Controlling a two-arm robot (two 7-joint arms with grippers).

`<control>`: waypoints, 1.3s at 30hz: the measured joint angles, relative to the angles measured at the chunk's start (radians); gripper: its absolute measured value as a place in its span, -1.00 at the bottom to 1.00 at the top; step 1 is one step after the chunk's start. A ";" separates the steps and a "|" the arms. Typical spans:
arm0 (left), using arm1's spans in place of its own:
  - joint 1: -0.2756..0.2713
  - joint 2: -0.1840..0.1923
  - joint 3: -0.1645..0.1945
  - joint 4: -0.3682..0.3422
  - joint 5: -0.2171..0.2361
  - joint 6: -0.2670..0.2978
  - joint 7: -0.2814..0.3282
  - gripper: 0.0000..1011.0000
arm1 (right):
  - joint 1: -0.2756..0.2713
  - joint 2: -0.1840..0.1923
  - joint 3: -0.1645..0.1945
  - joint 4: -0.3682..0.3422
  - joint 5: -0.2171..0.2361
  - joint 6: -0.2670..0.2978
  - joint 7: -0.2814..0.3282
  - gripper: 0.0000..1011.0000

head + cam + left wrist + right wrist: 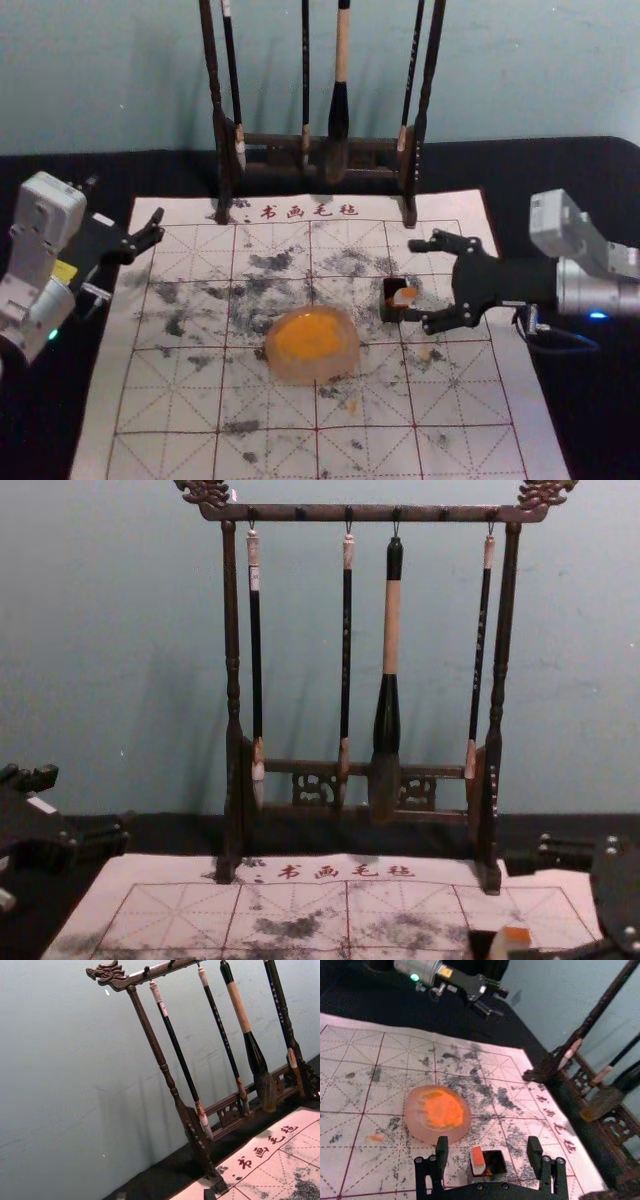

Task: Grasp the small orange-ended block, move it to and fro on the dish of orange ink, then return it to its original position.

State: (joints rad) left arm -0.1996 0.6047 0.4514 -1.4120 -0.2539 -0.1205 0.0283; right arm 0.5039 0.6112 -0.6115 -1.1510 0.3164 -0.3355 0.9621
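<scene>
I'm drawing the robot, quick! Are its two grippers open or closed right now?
Left gripper: open, holding nothing.
Right gripper: open, fingers apart on either side of the small orange-ended block, not touching it.

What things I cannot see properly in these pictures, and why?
- Head view: brush rack, top cut off by upper edge.
- Chest view: orange-ended block, lower part cut off by lower edge.
- Right wrist view: dark holder, partly hidden by the open right gripper.
- Left wrist view: left gripper, mostly below lower edge.
</scene>
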 joint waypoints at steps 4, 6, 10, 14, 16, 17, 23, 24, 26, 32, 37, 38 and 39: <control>0.000 0.000 0.000 0.000 0.000 0.000 0.000 0.98 | 0.035 -0.009 -0.025 0.029 -0.018 0.010 0.023 0.98; 0.000 0.000 0.000 0.000 0.000 0.000 0.000 0.98 | 0.053 -0.011 -0.039 0.038 -0.029 0.024 0.030 0.98; 0.000 0.000 0.000 0.000 0.000 0.000 0.000 0.98 | 0.072 -0.011 -0.055 0.045 -0.046 0.045 0.031 0.98; 0.000 0.000 0.000 0.000 0.000 0.000 0.000 0.98 | 0.090 -0.011 -0.073 0.049 -0.065 0.066 0.027 0.98; 0.000 0.000 0.000 0.000 0.000 0.000 0.000 0.98 | 0.097 -0.013 -0.080 0.052 -0.072 0.072 0.024 0.98; 0.000 0.000 0.000 0.000 0.000 0.000 0.000 0.98 | 0.099 -0.014 -0.082 0.053 -0.075 0.073 0.023 0.98; 0.000 0.000 0.000 0.000 0.000 0.000 0.000 0.98 | 0.112 -0.022 -0.094 0.062 -0.085 0.076 0.016 0.98; 0.000 0.000 0.000 0.000 0.000 0.000 0.000 0.98 | 0.114 -0.023 -0.095 0.062 -0.086 0.076 0.015 0.98; 0.000 0.000 0.000 0.000 0.000 0.000 0.000 0.98 | 0.116 -0.025 -0.098 0.064 -0.088 0.076 0.012 0.98; 0.000 0.000 0.000 0.000 0.000 0.000 0.000 0.98 | 0.124 -0.025 -0.108 0.065 -0.099 0.075 0.011 0.98; 0.000 0.000 0.000 0.000 0.000 0.000 0.000 0.98 | 0.131 -0.024 -0.114 0.063 -0.106 0.079 0.012 0.98; 0.000 0.000 0.000 0.000 0.000 0.000 0.000 0.98 | 0.132 -0.024 -0.115 0.062 -0.106 0.079 0.012 0.98; 0.000 0.000 0.000 0.000 0.000 0.000 0.000 0.98 | 0.133 -0.023 -0.116 0.061 -0.107 0.080 0.013 0.98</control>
State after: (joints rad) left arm -0.1995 0.6047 0.4514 -1.4120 -0.2539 -0.1205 0.0283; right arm 0.6368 0.5883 -0.7277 -1.0902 0.2093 -0.2560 0.9748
